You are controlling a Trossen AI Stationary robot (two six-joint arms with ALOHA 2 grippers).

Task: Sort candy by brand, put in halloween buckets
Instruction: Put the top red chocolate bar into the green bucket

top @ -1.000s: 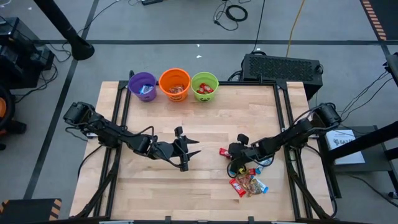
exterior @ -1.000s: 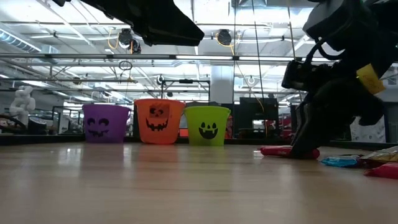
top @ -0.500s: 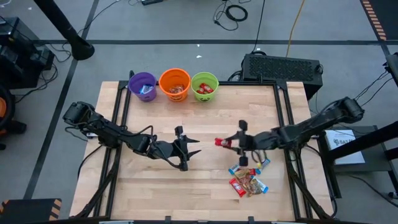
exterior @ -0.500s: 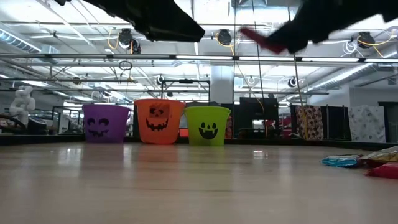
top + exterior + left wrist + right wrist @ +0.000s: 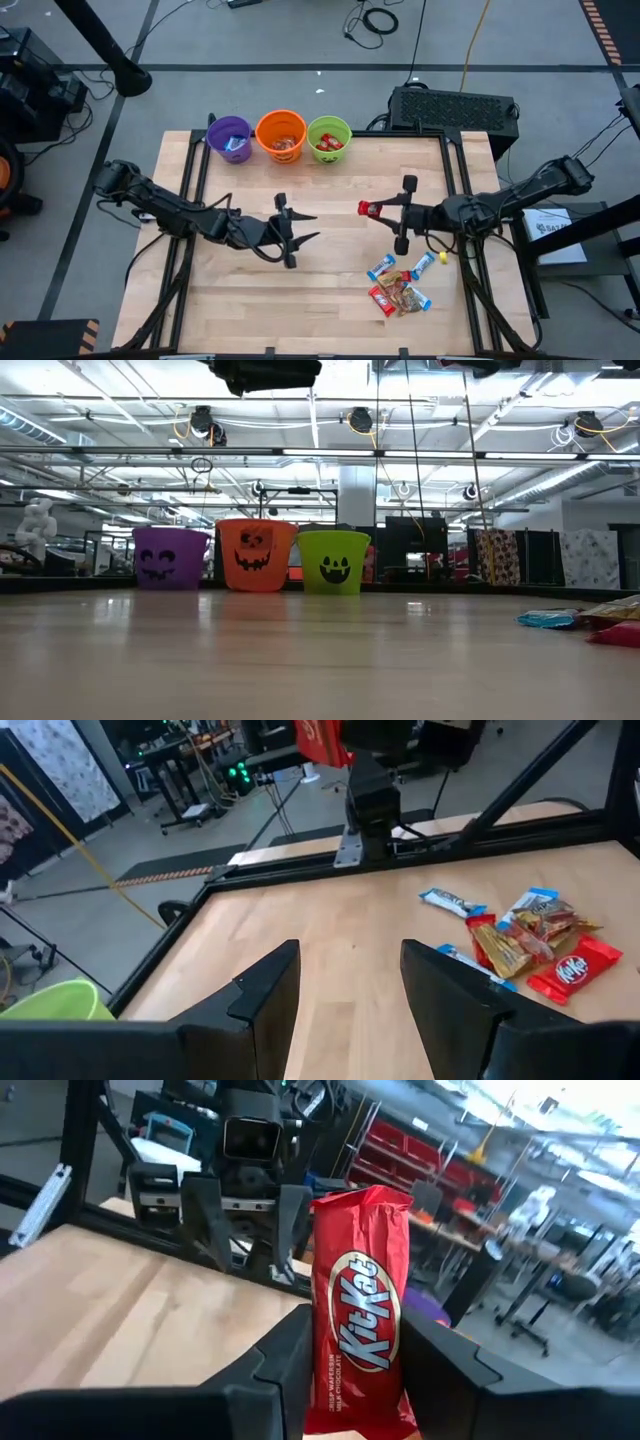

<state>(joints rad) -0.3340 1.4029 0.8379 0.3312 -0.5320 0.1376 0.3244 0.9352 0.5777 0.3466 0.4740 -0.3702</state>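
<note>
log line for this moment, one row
right gripper: shut on red KitKat, raised mid-table | left gripper: open, empty, hovering | candy pile: on table | buckets: far edge

Two dark, slender arms are showing from above as chains of black links with bulky rounded joints, thin black cables looping loosely along each one. The left gripper (image 5: 297,230) is ending in two flat black fingers (image 5: 262,1003) with squared, angular tips and matte faces. The right gripper (image 5: 406,213) is showing the same pair of black fingers (image 5: 284,1355), blocky and faceted at the base. Seen head-on from the right wrist camera, the left arm's wrist is carrying a small boxy camera with a squarish face, set on a black bracket above its fingers
</note>
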